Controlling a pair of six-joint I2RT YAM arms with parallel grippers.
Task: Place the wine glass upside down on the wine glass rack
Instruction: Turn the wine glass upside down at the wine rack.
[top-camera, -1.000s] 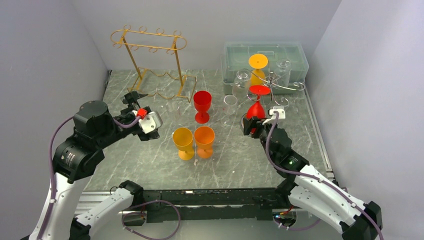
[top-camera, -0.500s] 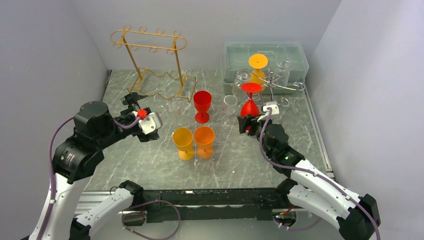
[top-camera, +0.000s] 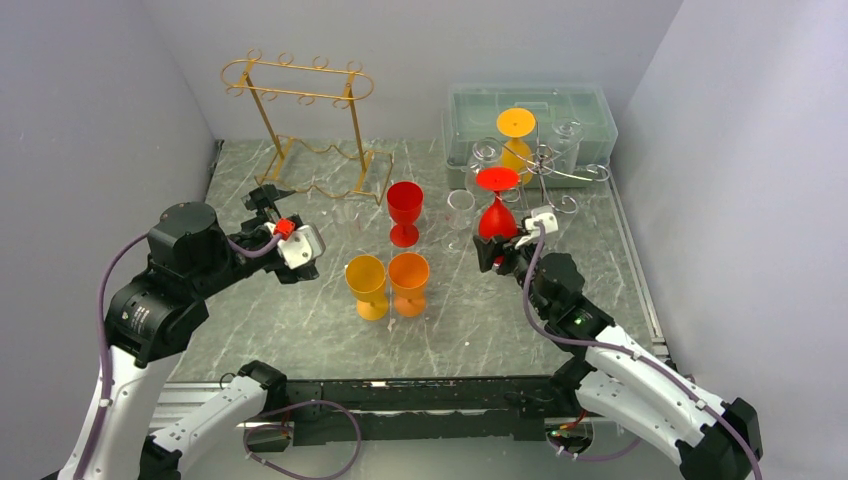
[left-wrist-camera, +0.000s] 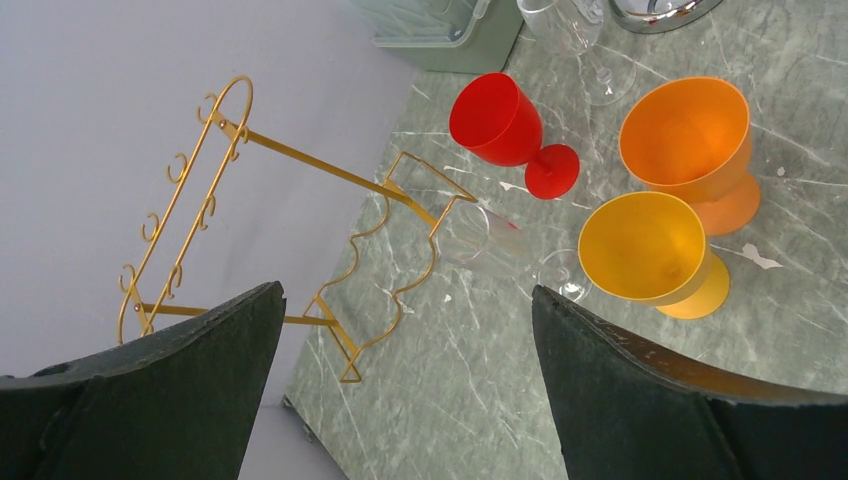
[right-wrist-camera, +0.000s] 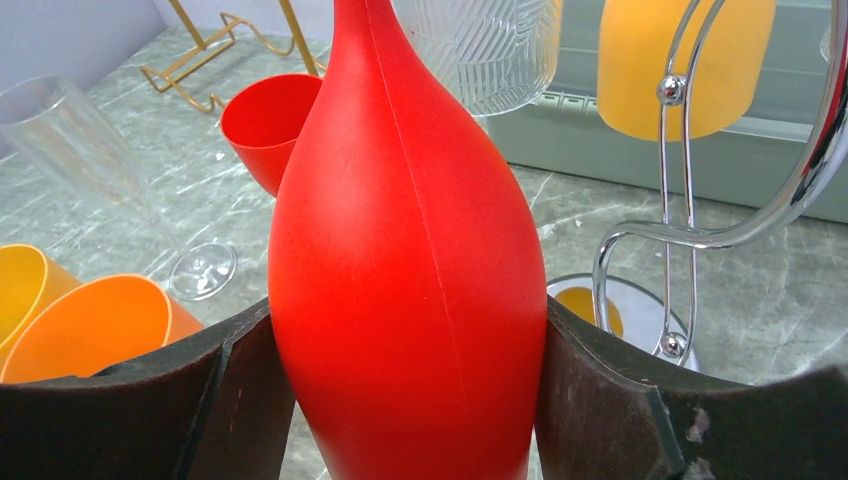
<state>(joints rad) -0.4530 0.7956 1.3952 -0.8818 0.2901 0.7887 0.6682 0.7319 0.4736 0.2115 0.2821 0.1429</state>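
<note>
- The red wine glass (top-camera: 497, 212) is upside down, foot uppermost, lifted above the worktop (top-camera: 300, 325) just in front of the chrome rack (right-wrist-camera: 668, 90).
- The right gripper (top-camera: 497, 246) has its jaws clamped on either side of the glass's bowl.
- On the chrome rack hang an inverted yellow-orange glass (top-camera: 516, 138) and clear glasses, with a green lidded box (top-camera: 585, 108) behind it.
- Near the middle of the worktop stand a red goblet (top-camera: 405, 207), a yellow cup (top-camera: 366, 282) and an orange cup (top-camera: 409, 279), the two cups touching.
- A clear flute (left-wrist-camera: 480, 236) stands upright by the gold rack (top-camera: 300, 92).
- The left gripper (left-wrist-camera: 405, 300) hovers near the gold rack, its jaws spread wide and holding nothing.
</note>
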